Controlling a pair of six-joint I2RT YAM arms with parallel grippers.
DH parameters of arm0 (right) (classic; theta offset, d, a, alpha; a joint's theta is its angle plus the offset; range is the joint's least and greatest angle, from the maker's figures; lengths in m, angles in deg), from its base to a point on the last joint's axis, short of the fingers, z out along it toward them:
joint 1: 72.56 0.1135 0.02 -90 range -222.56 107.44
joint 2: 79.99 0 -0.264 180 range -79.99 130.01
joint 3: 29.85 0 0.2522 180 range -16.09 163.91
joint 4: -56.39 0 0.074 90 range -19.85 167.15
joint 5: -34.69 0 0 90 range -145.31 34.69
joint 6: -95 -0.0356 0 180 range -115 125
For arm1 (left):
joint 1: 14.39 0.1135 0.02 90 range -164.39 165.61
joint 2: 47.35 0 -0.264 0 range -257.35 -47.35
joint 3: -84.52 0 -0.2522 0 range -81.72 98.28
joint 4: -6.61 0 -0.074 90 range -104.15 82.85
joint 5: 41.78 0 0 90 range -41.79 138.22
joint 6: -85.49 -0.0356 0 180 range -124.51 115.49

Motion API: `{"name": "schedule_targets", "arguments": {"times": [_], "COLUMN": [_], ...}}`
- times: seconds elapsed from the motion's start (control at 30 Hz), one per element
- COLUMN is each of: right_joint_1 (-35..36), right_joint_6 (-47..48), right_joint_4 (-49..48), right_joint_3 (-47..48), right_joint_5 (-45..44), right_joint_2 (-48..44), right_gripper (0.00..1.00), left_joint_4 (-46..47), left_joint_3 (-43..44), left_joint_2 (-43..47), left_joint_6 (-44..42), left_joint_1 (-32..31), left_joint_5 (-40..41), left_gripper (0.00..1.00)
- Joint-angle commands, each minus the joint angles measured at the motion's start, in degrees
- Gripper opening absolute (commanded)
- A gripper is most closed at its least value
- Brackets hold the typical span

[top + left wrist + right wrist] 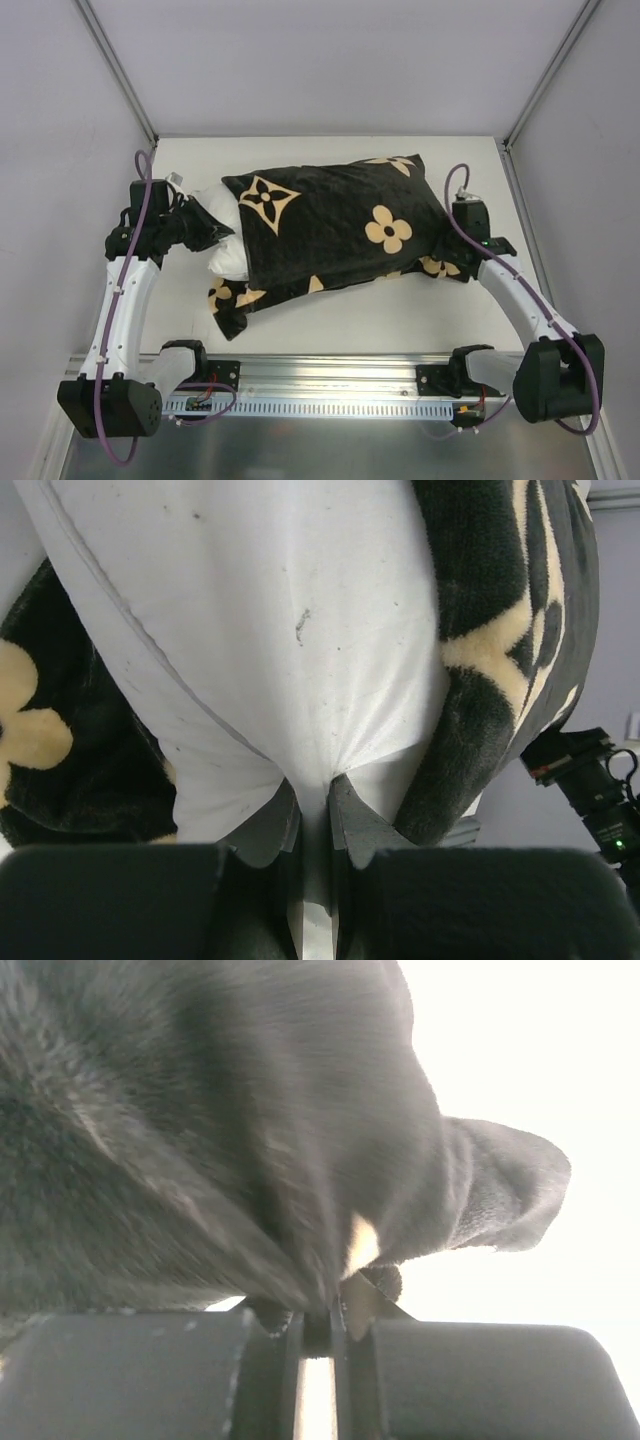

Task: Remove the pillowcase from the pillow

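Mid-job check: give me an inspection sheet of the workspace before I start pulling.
Surface: white table, no spills seen.
Job's things: pillowcase covers most of the pillow; white end sticks out on the left.
Clutter: nothing seen.
Grippers: left gripper shut on pillow; right gripper shut on pillowcase edge.
Cables: purple cables along both arms, no snag seen.
Surroundings: grey walls, metal frame posts.
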Motion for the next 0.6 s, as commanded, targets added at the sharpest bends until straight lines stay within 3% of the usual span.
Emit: {"name": "schedule_targets", "arguments": {"times": [0.0,0.13,0.2,0.3,0.5,0.57], "right_joint_1": [-7.08,-8.84,-10.86,-16.48,-23.52,-24.58], "right_joint_6": [-4.67,-2.76,-0.11,-2.73,-6.52,-6.96], "right_joint_4": [-0.75,7.14,9.97,9.28,7.25,7.42], "right_joint_3": [7.8,22.56,25.93,19.1,0.38,-0.96], "right_joint_5": [-3.07,-5.59,-7.44,-9.04,-6.41,-4.83], "right_joint_2": [-4.97,-2.07,-2.68,-8.1,-11.12,-10.86], "right_gripper": [0.01,0.01,0.01,0.01,0.02,0.16], "left_joint_4": [3.49,3.23,2.62,2.44,2.87,3.05], "left_joint_3": [5.02,11.42,12.84,11.98,-1.62,-4.88], "left_joint_2": [-1.38,-3.33,-2.89,-2.36,1.06,2.91], "left_joint_6": [1.88,1.27,0.92,0.83,0.04,-0.75], "left_joint_1": [1.45,6.09,13.12,20.34,21.32,21.23], "left_joint_5": [-0.08,-3.31,-6.47,-12.55,-14.14,-15.18], "left_gripper": [0.0,0.0,0.0,0.0,0.0,0.0]}}
